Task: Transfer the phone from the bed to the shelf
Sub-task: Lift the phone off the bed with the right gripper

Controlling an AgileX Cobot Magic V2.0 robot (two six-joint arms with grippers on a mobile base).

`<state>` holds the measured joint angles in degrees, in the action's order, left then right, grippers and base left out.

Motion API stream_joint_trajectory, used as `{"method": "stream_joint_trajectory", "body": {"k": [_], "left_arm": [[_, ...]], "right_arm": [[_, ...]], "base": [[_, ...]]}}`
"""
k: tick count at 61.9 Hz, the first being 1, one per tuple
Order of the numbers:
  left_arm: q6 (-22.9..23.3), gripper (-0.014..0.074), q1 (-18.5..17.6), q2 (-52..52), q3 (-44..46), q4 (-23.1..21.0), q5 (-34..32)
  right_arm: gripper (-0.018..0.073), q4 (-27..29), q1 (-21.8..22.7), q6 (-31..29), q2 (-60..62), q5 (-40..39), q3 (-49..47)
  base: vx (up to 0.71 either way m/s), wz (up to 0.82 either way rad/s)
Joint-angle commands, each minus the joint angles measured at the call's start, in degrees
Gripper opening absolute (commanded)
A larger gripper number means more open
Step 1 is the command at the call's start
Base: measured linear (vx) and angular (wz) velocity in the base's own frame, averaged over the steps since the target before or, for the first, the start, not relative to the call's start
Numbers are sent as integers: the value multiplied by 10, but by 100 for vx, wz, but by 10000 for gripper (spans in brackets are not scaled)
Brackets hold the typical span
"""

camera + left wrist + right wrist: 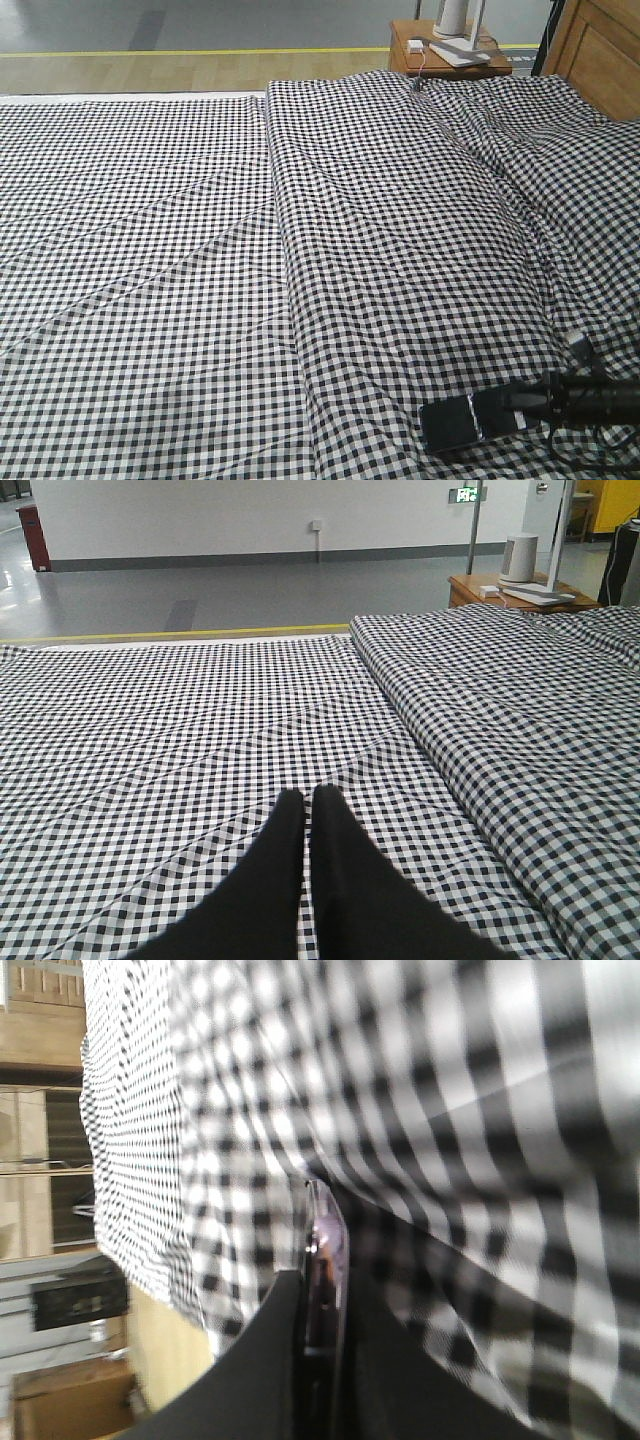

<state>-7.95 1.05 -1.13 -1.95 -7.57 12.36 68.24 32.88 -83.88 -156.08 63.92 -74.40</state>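
Lowest in the front view, at the lower right of the frame, the right gripper [486, 414] reaches in from the right edge. Its jaws are clamped on one end of the phone [448, 425]. The dark glossy slab juts out to the left, low over the bed [200, 250]; whether it touches the cloth I cannot tell. The right wrist view shows the phone edge-on, its pinkish rim pinched between two black fingers [255, 1360], with blurred gingham close behind.

In the left wrist view the left gripper [307, 802] sits at the bottom centre of the frame. Its jaws are pressed together with nothing between them, over the flatter part of the bed.

The black-and-white checked cloth fills most of every view. A long raised fold runs from bottom centre toward the top, and the cloth to its right lies higher and more rumpled.

Beyond the bed, at the upper right, stands a small brown bedside table [402, 58]. Its tabletop carries a white cylinder [452, 15], a small white block [416, 45] and a flat white item [460, 52]. The brown wooden headboard [600, 50] fills the upper right corner.

Farther off come pale wood flooring, a yellow line [150, 52], grey floor, then a white wall [250, 515] with a green sign [465, 494] at the top right.
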Motion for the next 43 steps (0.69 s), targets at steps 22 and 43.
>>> {"method": "stream_joint_trajectory", "body": {"k": [22,43], "left_arm": [[2,1,-1,-4,0,-3,-43],[2,1,-1,-4,0,-3,-43]], "right_arm": [[-4,29,1,26,186,101,-2],[-4,25,-35,62,324,101,-2]], "base": [[0,0],[0,0]]}}
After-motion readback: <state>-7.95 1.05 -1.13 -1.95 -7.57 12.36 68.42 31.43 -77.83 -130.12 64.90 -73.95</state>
